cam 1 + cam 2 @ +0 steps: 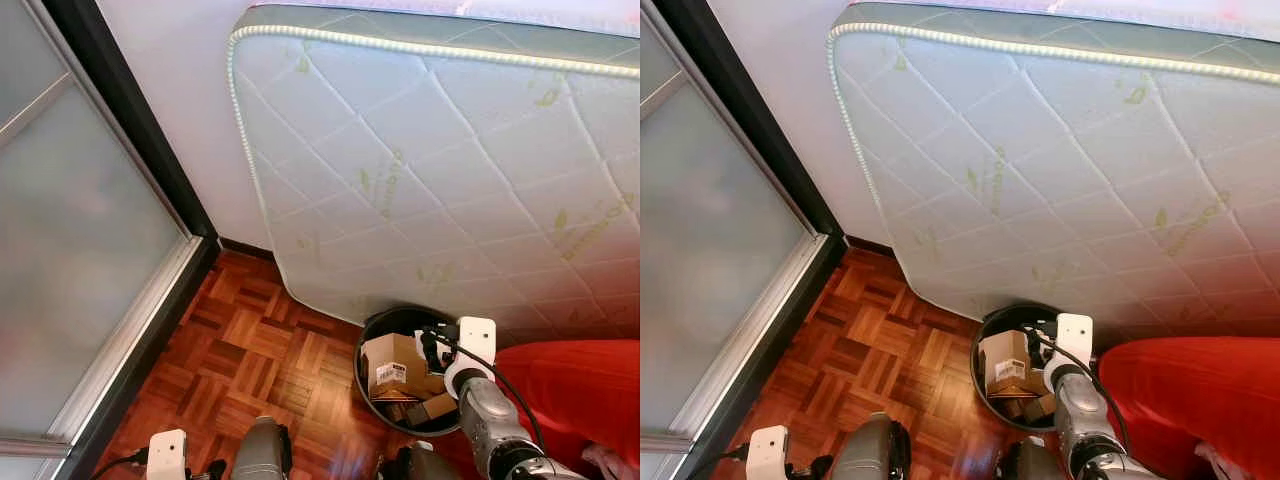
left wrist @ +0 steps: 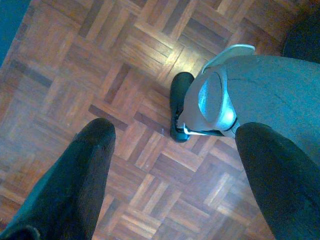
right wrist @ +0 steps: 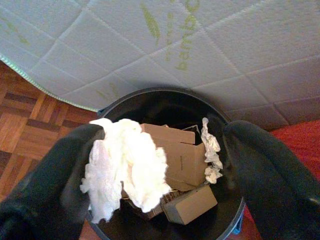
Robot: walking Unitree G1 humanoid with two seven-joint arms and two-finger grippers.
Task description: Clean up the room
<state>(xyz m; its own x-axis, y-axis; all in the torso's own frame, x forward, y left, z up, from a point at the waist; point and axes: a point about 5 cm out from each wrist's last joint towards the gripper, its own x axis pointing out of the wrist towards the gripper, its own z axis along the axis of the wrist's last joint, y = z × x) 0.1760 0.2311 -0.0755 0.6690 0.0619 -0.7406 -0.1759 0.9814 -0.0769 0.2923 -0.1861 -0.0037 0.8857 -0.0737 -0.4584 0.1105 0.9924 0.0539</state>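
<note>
1. Two grippers are in play, but only the right gripper (image 3: 160,165) is working: it hangs over the bin (image 1: 372,330), pointing down into it.
2. Its fingers (image 3: 52,175) stand wide apart. A crumpled white tissue (image 3: 127,167) clings to the inner face of one finger and is not pinched between the two, so I judge it is being let go, or is just sticking there.
3. The tissue sits directly over the bin's mouth, so if it drops it should land inside and not on the floor (image 1: 250,350).
4. The bin stands on the floor near the robot, to its right, tucked against the lower edge of the mattress (image 1: 440,170) that leans on the far wall. To the bin's right lies a red cloth (image 1: 580,390).
5. Inside the bin are boxes (image 1: 395,365) and a smaller white scrap (image 3: 211,150) at the far side. This looks like the collecting point for the room's rubbish.
6. The left gripper (image 2: 170,165) hangs low at the robot's left, idle, its fingers spread with nothing between them. It looks down at the floor and the robot's own foot (image 2: 220,102).
7. A dark-framed frosted sliding door (image 1: 70,230) fills the left side, well apart from the bin.
</note>
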